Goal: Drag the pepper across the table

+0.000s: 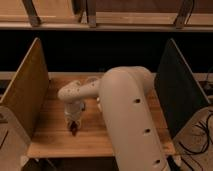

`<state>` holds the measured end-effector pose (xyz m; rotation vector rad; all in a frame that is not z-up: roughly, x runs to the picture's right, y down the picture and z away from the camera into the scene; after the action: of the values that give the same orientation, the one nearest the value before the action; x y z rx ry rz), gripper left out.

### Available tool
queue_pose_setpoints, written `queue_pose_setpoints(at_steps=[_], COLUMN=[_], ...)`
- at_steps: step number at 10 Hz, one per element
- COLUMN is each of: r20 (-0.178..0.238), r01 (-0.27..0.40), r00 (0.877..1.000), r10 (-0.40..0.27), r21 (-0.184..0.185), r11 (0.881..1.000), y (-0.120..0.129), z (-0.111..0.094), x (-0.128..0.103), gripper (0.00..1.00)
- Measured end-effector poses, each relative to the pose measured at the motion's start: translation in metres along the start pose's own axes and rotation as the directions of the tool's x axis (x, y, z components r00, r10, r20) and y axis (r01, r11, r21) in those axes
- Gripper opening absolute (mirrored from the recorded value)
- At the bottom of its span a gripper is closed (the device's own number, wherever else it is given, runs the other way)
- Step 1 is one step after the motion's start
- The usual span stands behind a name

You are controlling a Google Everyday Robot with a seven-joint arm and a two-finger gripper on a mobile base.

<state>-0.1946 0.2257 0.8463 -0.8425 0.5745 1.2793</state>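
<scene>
My arm reaches down over the left half of the table [55, 142], and my claw [73, 125] points down near the front edge, close to the left upright board panel [26, 90]. The dark red pepper [74, 128] is right at its tip. I cannot tell whether the claw is spread or pinching the pepper.

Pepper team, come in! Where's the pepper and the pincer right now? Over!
Pincer low over table, front left. Pepper right at its tip, can't tell if pinched. Side board stands further left.
</scene>
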Motion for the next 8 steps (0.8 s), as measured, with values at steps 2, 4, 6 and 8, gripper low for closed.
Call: queue_pose_setpoints(at_steps=[2, 4, 6, 8], r20=[-0.003, 0.016, 0.04, 0.045], r01=[0.067, 0.125, 0.187, 0.2], r00=[0.998, 0.992, 0.982, 0.979], r10=[-0.067, -0.125, -0.187, -0.2], r21=[0.001, 0.004, -0.004, -0.006], r11=[0.998, 0.992, 0.982, 0.98], y=[0.024, 0.045, 0.076, 0.083], z=[0.0, -0.006, -0.018, -0.022], x=[-0.007, -0.018, -0.026, -0.027], gripper=[0.0, 0.0, 0.0, 0.02])
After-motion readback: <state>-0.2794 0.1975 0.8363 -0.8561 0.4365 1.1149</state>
